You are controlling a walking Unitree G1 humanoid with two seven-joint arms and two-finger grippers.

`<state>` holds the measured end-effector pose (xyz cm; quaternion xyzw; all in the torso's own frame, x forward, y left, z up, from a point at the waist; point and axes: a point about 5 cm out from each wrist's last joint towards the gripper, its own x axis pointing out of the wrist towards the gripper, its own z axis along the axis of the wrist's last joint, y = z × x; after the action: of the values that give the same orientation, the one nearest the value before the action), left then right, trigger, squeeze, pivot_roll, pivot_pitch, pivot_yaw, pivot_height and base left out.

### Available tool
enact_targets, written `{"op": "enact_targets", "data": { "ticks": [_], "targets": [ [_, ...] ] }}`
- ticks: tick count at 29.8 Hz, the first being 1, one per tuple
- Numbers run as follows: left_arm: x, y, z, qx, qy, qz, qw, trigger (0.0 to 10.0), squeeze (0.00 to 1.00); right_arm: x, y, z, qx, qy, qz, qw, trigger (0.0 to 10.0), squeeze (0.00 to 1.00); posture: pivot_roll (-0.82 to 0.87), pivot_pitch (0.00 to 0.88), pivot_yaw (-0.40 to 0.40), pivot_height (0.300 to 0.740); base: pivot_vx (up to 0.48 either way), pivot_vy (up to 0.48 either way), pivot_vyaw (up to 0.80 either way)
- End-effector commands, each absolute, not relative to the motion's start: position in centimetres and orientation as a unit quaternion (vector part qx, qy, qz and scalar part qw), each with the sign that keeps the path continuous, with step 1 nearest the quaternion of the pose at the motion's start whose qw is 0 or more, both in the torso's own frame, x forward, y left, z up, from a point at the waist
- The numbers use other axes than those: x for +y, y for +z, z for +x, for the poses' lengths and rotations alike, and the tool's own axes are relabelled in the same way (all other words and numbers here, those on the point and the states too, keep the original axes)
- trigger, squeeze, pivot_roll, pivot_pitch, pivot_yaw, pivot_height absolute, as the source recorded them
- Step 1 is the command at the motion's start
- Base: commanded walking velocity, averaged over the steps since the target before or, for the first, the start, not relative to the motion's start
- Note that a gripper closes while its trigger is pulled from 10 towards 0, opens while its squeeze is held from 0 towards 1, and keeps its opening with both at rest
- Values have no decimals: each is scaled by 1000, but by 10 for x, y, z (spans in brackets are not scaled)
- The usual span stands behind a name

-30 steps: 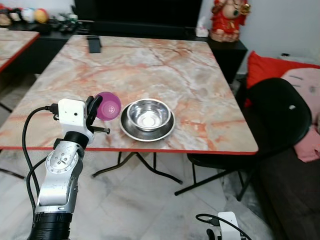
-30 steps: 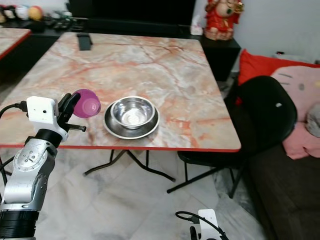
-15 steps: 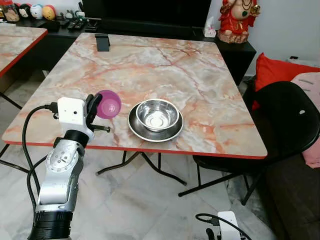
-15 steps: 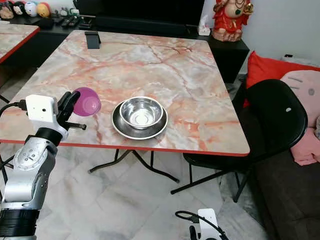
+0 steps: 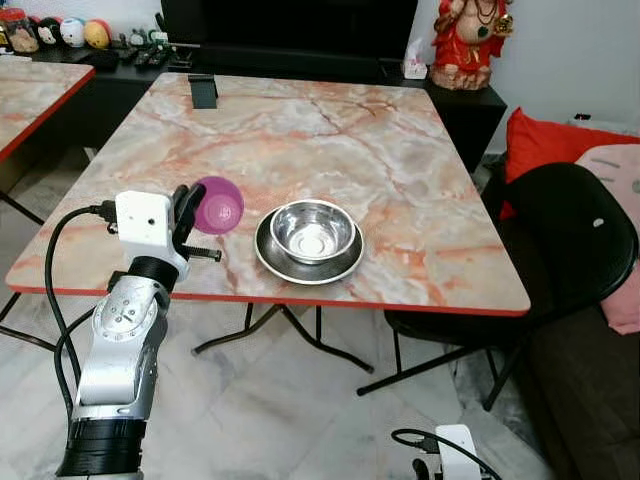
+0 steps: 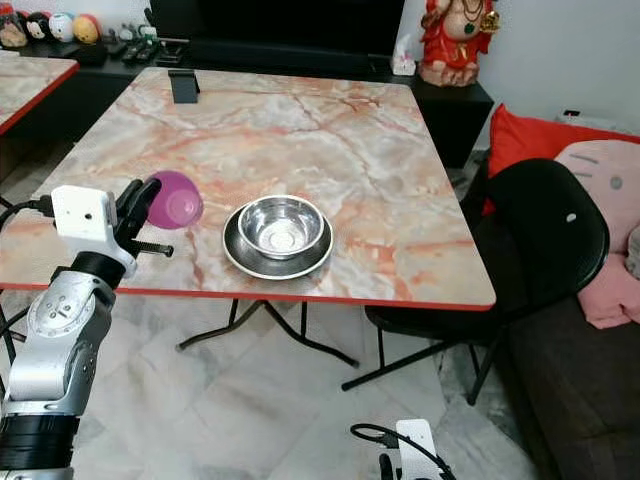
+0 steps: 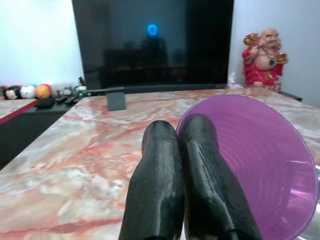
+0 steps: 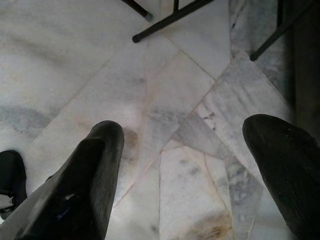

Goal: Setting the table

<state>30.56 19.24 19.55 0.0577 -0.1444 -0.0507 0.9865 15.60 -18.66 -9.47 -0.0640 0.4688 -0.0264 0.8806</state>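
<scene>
From my seat w/ the head cam I'm looking at a marble-pattern table (image 5: 330, 140) w/ a red edge, and the left gripper (image 5: 186, 212) is up at the near-left part of it, roughly 8 o'clock from the table's middle. Its two black fingers (image 7: 200, 190) are squeezed together on the rim of a purple bowl (image 5: 218, 206), one finger outside and one inside as far as the wrist cam shows, so the bowl is held tilted on its side, above the tabletop, mouth facing back toward the arm. The bowl's lower edge doesn't touch the table. Just at 3 o'clock from it there's a steel bowl (image 5: 313, 229) sitting inside a steel plate (image 5: 308, 262), both near the front edge, close to the purple one but apart from it. Far side of the table at abt 11 o'clock has a small black stand (image 5: 203, 89). Behind that a big dark TV (image 7: 150, 40) on a low black cabinet, w/ a red figurine (image 5: 464, 42) at 1 o'clock. Black chair (image 5: 560, 240) off at 3 o'clock by the table's right side. Right gripper (image 8: 195, 165) hangs low over the pale marble floor (image 8: 150, 100), fingers spread wide apart w/ nothing between them.
</scene>
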Motion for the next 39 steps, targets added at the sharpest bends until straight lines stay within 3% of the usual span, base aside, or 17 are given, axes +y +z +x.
{"op": "enact_targets", "data": {
  "ticks": [1,11,39],
  "targets": [
    [189,200,306,-151,-56,59,985,10000,0,-190,-95,155,472,-34,-65,879,10000,0,-5,0,-79,740,0,0,0],
    [187,201,308,-152,-57,56,985,10000,0,-189,-95,154,473,-32,-66,878,10000,0,-4,0,-77,740,24,0,0],
    [183,203,310,-154,-64,51,985,10000,0,-188,-95,156,473,-30,-68,878,10000,0,-5,0,-79,740,279,0,0]
  ]
}}
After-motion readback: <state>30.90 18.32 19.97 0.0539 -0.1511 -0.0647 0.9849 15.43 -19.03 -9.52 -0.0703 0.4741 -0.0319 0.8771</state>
